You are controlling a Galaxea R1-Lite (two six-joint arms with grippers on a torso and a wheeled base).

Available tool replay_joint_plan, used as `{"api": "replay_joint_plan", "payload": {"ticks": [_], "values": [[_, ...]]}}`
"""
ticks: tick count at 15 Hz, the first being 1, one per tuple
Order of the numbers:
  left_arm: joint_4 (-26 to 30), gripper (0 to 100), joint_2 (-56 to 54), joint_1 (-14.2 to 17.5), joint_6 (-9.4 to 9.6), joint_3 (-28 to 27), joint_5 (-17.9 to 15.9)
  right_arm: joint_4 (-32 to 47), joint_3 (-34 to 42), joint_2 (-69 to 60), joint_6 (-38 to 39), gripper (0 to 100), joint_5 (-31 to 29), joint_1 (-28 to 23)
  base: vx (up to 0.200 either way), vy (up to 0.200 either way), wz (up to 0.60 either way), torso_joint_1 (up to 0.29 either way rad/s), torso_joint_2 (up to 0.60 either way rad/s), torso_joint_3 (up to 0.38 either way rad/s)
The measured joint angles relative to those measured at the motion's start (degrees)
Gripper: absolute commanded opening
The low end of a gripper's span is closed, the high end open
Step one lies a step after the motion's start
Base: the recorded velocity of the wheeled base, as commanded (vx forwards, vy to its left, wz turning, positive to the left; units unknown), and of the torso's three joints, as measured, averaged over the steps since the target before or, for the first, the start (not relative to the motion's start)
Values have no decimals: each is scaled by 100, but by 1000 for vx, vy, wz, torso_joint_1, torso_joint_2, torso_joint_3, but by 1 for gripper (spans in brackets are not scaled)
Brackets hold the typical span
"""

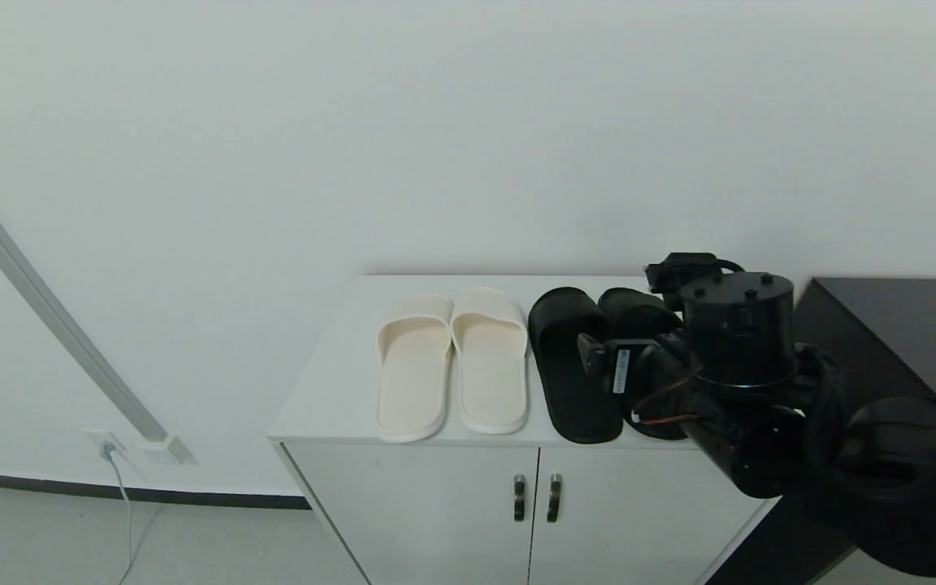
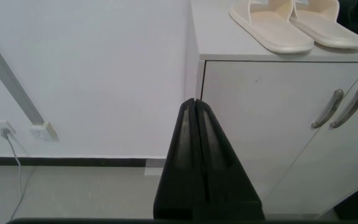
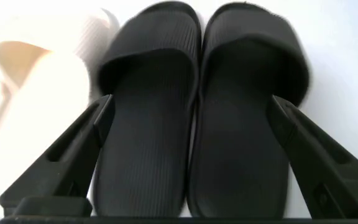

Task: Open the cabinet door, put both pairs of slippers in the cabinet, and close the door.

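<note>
We see a plain indoor room, set up like a home entryway but as bare as an office or test space; we cannot tell which. A low white cabinet with two doors and metal handles stands against a blank white wall, carrying cream slippers and black slippers. A wall socket with a plugged-in cable, a grey conduit slanting up the wall, a dark skirting strip and a grey floor suit such a room.
</note>
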Motion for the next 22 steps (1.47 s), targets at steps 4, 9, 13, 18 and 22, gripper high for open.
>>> {"api": "replay_joint_plan", "payload": {"ticks": [4, 9, 13, 18, 22], "values": [[0, 0, 0, 4, 0, 0, 2, -235, -323, 653, -65, 100, -39, -247, 0, 0, 0, 0, 0, 0], [0, 0, 0, 0, 0, 0, 0, -258, -945, 1243, -235, 100, -37, -444, 0, 0, 0, 0, 0, 0], [0, 0, 0, 0, 0, 0, -7, -338, -1458, 1630, -462, 100, -11, -625, 0, 0, 0, 0, 0, 0], [0, 0, 0, 0, 2, 0, -10, -380, -1822, 1952, -512, 0, -2, -820, 0, 0, 0, 0, 0, 0], [0, 0, 0, 0, 0, 0, -10, -425, -1871, 2013, -525, 0, -2, -857, 0, 0, 0, 0, 0, 0]]}}
